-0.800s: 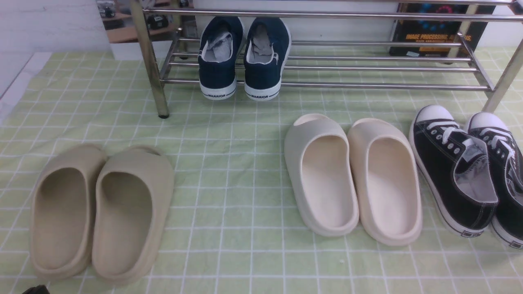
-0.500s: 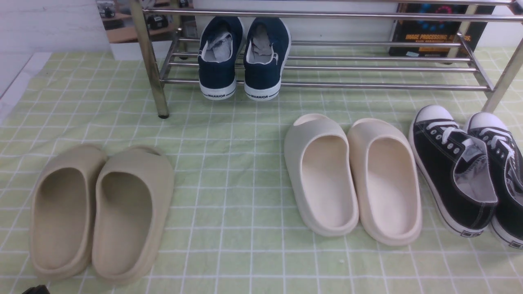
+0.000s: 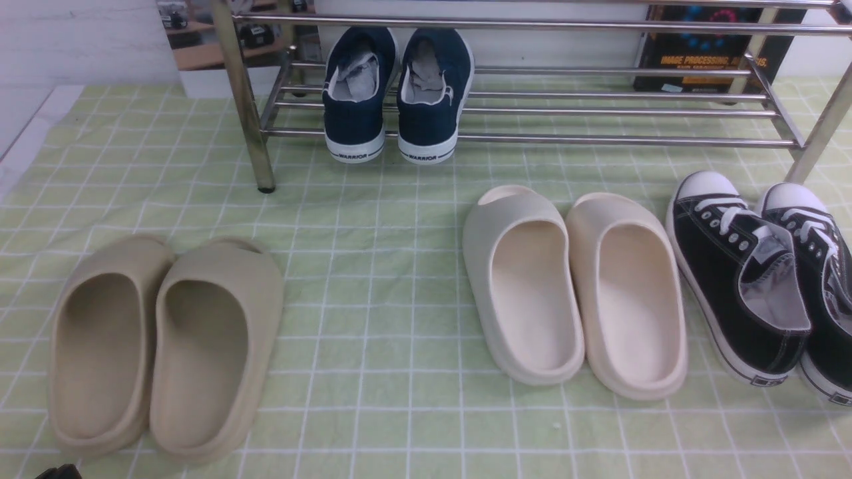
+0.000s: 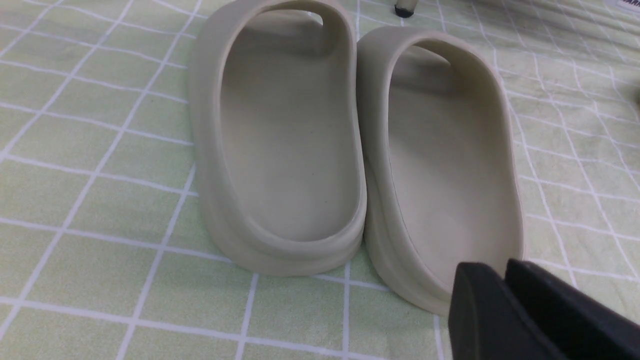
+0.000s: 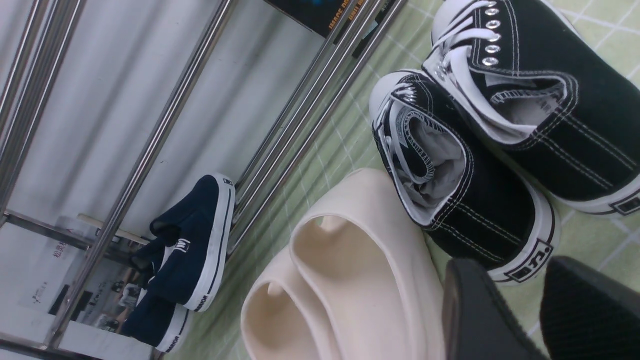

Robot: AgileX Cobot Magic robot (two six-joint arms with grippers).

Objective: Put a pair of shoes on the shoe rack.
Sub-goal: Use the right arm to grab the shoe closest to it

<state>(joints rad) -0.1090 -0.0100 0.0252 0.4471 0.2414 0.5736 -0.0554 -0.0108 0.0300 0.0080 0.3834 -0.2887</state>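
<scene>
The two black canvas sneakers with white laces and toe caps stand side by side on the green checked cloth at the right, the inner one point(image 3: 739, 279) next to the outer one point(image 3: 822, 266). They also show in the right wrist view point(image 5: 465, 200) point(image 5: 550, 100). The chrome shoe rack point(image 3: 566, 140) stands behind them. My right gripper point(image 5: 515, 267) is open and empty, just behind the heel of the inner black sneaker; it is out of the front view. My left gripper point(image 4: 505, 272) is shut and empty, by the heel of a beige slide point(image 4: 450, 165).
A pair of navy "WARRIOR" sneakers point(image 3: 396, 93) sits on the rack's lower tier at its left end. A beige pair of slides point(image 3: 166, 346) lies front left. A cream pair of slides point(image 3: 572, 293) lies directly left of the black sneakers. A dark box point(image 3: 705, 53) stands behind the rack.
</scene>
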